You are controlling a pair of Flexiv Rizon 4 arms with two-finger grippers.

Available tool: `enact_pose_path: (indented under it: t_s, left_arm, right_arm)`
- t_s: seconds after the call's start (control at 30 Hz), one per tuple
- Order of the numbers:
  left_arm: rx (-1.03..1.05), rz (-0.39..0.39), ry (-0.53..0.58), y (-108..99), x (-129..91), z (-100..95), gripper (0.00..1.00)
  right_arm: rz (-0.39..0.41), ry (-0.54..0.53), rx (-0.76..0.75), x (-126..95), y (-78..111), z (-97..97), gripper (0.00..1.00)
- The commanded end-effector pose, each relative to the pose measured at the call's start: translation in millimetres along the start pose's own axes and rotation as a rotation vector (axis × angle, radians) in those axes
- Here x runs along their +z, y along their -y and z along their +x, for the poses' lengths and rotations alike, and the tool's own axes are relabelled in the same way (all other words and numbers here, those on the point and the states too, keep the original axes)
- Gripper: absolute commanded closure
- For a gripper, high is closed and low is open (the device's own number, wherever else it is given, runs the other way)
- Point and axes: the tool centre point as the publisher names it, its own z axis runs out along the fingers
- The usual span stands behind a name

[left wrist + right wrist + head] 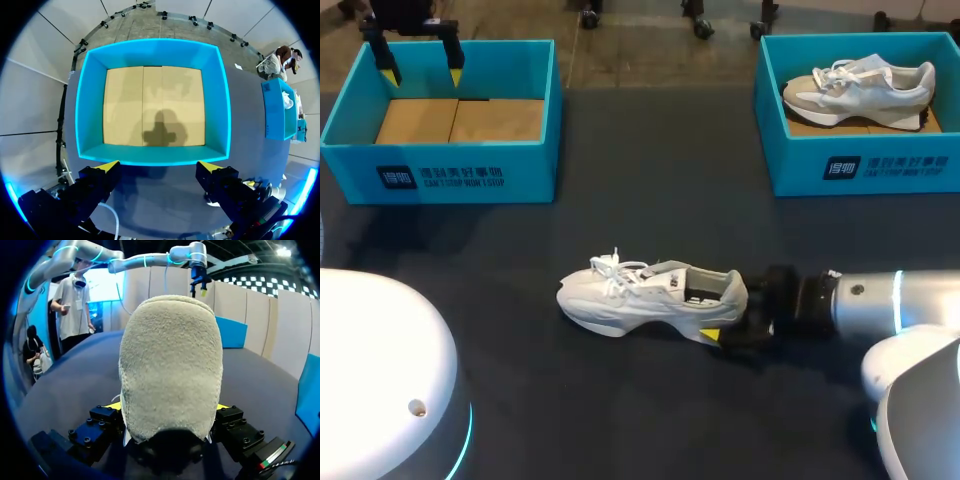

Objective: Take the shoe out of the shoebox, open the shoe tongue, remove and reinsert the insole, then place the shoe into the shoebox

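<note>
Between right fingers (102,424), mid-table: shoe (170,370) heel, pinched both sides.

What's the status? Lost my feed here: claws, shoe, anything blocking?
Right claw shut on heel of white lace-up sneaker on dark table. Left claw open over empty teal cardboard shoebox. Nothing lies between shoe and box.

Bright overhead light — end effector (159,167) shadow inside shoebox (89,110).

Dark grey table (650,160), matte surface, evenly lit, soft shadows.
</note>
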Motion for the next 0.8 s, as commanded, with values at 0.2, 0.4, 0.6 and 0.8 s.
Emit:
enact_pose_path:
  t_s: [0.2,0.4,0.6,0.8]
  left_arm:
    - [0.000,0.000,0.000,0,0,0.0,0.00]
    - [0.000,0.000,0.000,0,0,0.0,0.00]
    - [0.000,0.000,0.000,0,0,0.0,0.00]
    - [0.000,0.000,0.000,0,0,0.0,0.00]
  right_arm:
    - [0.006,-0.109,-0.034,-26,6.7,-18.8,1.00]
    - [0.006,-0.164,-0.079,-35,10.6,-29.4,1.00]
    - [0.009,-0.202,-0.108,-39,13.3,-40.8,1.00]
    - [0.013,-0.220,-0.112,-37,16.9,-46.9,1.00]
